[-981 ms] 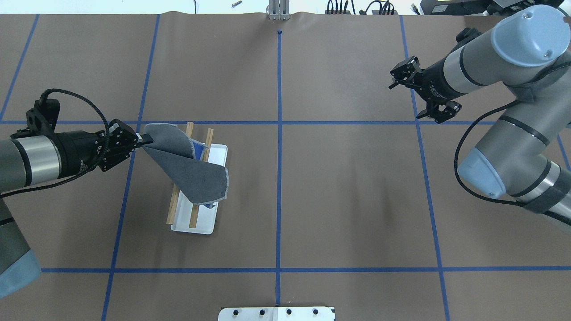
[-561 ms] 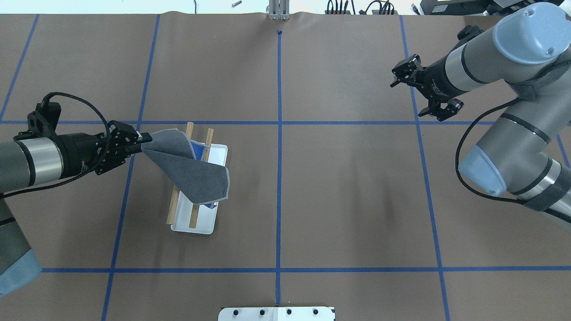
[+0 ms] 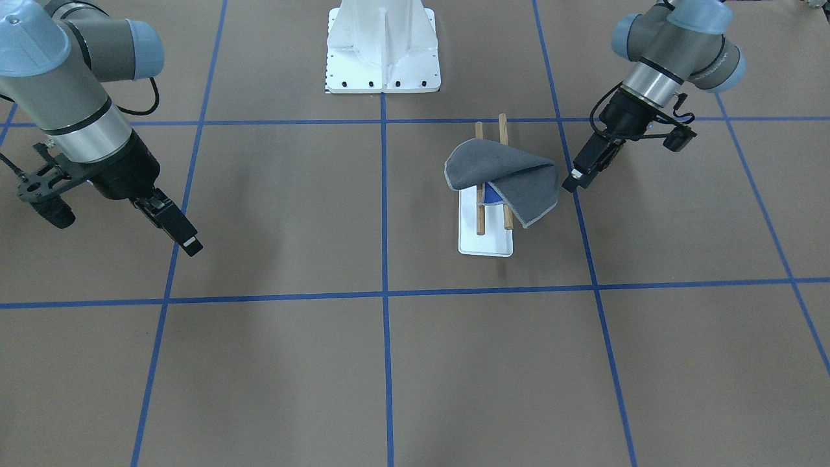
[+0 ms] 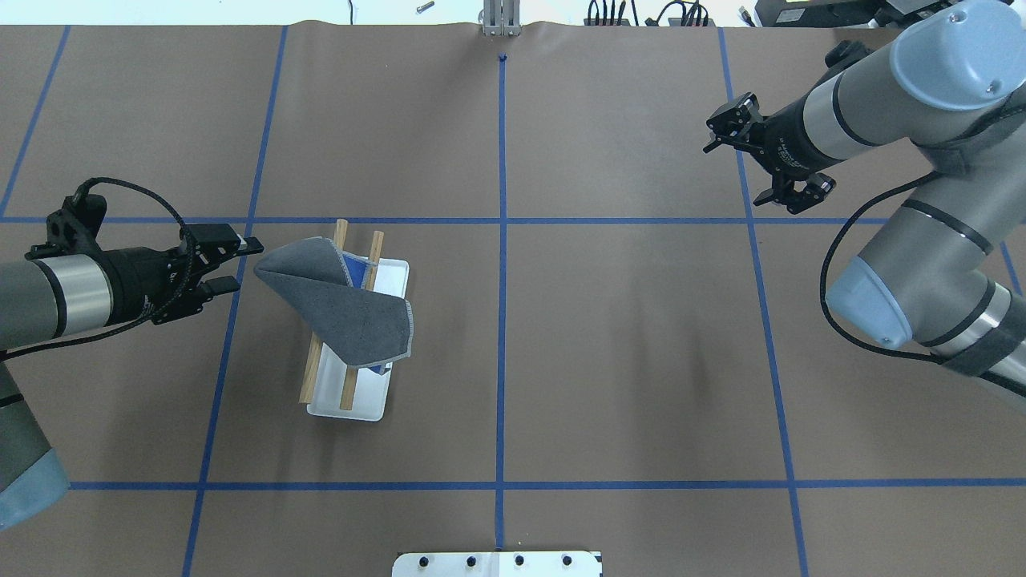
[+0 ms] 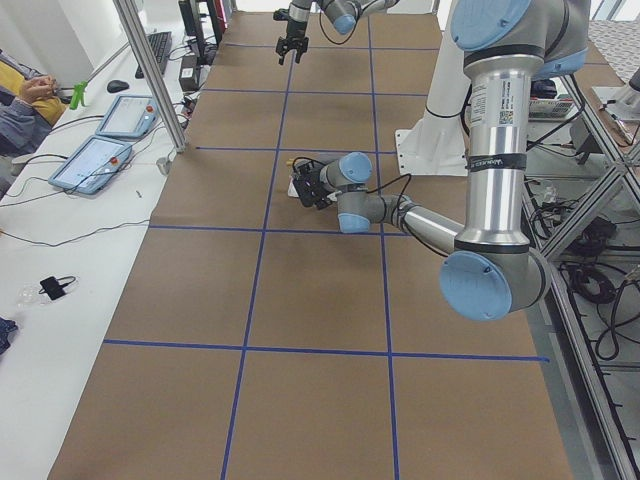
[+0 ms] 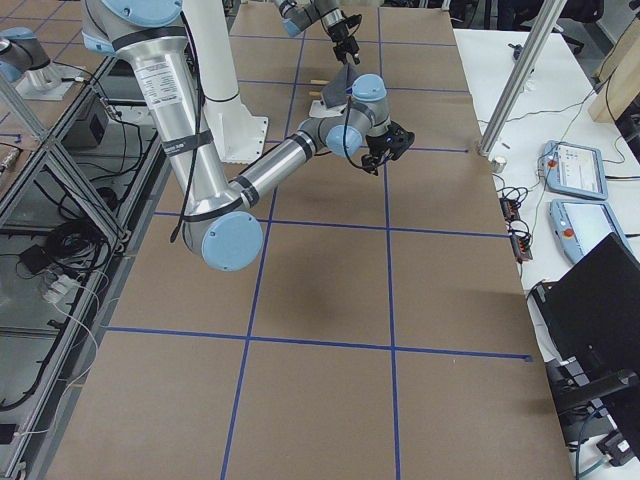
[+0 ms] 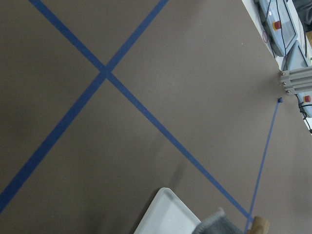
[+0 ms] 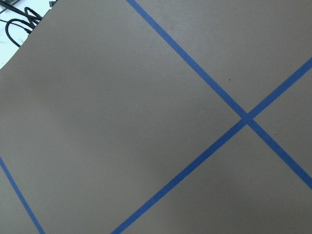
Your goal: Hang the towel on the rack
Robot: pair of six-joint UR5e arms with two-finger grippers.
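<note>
The towel lies folded over the rack, grey side up, with a bit of blue showing under its near edge. The rack's two wooden rods stick out past the towel above the white base plate. My left gripper is open and empty, just left of the towel's corner and apart from it; it also shows in the front view. My right gripper hangs open and empty far to the right. The left wrist view catches the towel's edge and the plate.
The large white bolted pedestal stands at the robot's base, its edge at the bottom of the overhead view. Blue tape lines grid the brown table. Tablets and cables lie past the far edge.
My left gripper opened, let go of the towel's corner and drew back to the left. The towel's corner sank a little toward the rods. The right arm drifted slightly.
</note>
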